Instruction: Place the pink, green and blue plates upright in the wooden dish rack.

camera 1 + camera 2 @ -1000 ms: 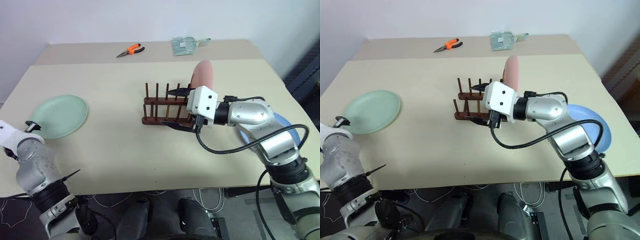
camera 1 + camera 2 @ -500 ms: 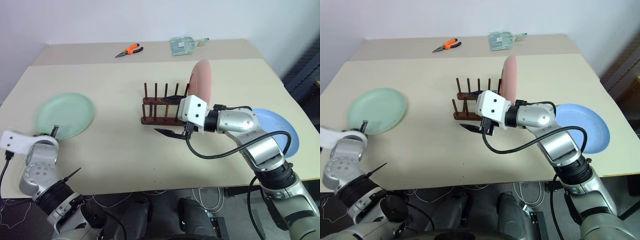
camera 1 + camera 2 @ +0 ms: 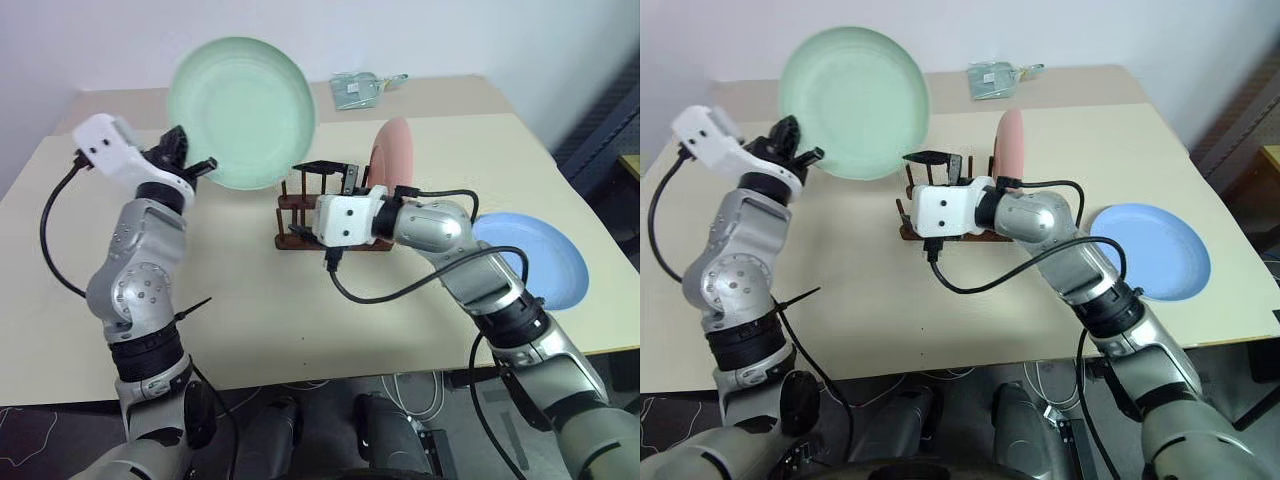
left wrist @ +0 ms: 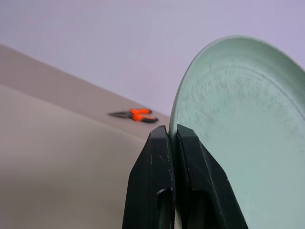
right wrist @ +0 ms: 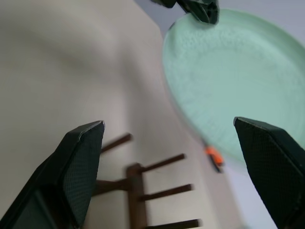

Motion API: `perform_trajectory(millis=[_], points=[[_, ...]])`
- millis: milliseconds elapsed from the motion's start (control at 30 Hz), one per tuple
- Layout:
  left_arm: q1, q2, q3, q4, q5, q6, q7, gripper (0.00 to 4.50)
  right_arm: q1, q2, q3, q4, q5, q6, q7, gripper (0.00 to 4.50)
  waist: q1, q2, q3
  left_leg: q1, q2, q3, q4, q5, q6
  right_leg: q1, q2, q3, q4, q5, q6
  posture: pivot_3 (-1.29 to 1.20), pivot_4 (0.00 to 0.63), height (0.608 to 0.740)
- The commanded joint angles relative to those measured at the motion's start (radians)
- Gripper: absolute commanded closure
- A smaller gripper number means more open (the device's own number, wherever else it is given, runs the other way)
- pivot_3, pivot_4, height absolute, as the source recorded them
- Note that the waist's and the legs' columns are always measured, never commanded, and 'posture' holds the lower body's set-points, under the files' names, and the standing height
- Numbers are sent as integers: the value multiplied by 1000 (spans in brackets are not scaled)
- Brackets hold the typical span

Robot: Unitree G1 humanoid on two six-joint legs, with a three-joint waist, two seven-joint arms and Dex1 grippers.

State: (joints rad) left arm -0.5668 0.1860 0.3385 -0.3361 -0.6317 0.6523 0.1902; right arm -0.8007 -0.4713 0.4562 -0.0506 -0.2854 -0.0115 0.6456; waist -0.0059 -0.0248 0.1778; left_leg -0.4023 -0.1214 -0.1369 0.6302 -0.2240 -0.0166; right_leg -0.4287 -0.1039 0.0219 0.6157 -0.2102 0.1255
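Observation:
The pale green plate [image 3: 240,98] hangs in the air, upright and facing me, above the table's left half. My left gripper [image 3: 190,160] is shut on its lower left rim, and the black fingers [image 4: 162,157] pinch the edge. The pink plate [image 3: 395,150] stands upright at the right end of the dark wooden dish rack [image 3: 300,225]. My right gripper [image 3: 310,198] is open at the rack's left end, its fingers [image 5: 81,167] spread wide with the rack's pegs [image 5: 152,191] between them. The blue plate [image 3: 530,262] lies flat on the table at the right.
Orange pliers [image 4: 138,115] lie at the table's far side, behind the raised green plate. A clear packet [image 3: 365,88] lies at the back edge. The beige table [image 3: 230,290] has bare room in front of the rack.
My left gripper shut on the green plate's rim and lifted it off the table, up and to the right. My right gripper slid left along the rack, away from the pink plate, and rolled.

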Motion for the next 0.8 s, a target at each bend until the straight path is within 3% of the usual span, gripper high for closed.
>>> perform_trajectory(millis=[33,133,333,433,533,600,733,800], points=[[-28,2,-61,-85,9,0,-22,4498,-72,4,28,91,-143,-99,-71,280,-3,0,0,0,0,0,0,0,0,0,0,0,0,0,0,0,150,739],[-28,-27,-52,-93,-17,10,0,4500,-77,5,33,141,-198,-138,-95,1334,-4,0,0,0,0,0,0,1,-1,0,0,0,0,0,0,0,150,739],[-3,-31,-54,-105,-33,16,-27,4500,-62,10,23,150,-248,-171,-110,4397,-7,0,0,0,1,0,-1,1,-1,0,1,0,0,0,0,0,150,739],[-10,-30,-39,-98,-42,3,-40,3569,-52,16,23,140,-273,-194,-119,4500,-6,0,0,0,1,0,-1,1,-2,0,1,0,0,0,0,0,150,739],[-72,-45,49,-81,-54,-106,-9,2116,-45,30,9,133,-276,-211,-133,4500,-5,0,1,0,1,0,0,1,-2,0,1,0,0,0,0,0,150,739],[-104,-43,107,-58,-55,-160,21,2116,-39,37,-2,129,-269,-218,-138,4500,-7,0,1,0,1,0,-1,1,-2,0,1,0,0,0,-1,0,150,739],[-86,93,187,31,91,-267,26,2116,-3,66,-79,83,-164,-212,-149,4500,-10,0,1,2,2,1,-3,2,-3,0,2,1,0,0,-1,0,150,739],[10,188,163,78,198,-304,-32,2116,30,96,-154,11,2,-177,-108,4500,-10,0,1,2,2,1,-3,2,-3,0,2,1,0,1,-1,0,150,739]])
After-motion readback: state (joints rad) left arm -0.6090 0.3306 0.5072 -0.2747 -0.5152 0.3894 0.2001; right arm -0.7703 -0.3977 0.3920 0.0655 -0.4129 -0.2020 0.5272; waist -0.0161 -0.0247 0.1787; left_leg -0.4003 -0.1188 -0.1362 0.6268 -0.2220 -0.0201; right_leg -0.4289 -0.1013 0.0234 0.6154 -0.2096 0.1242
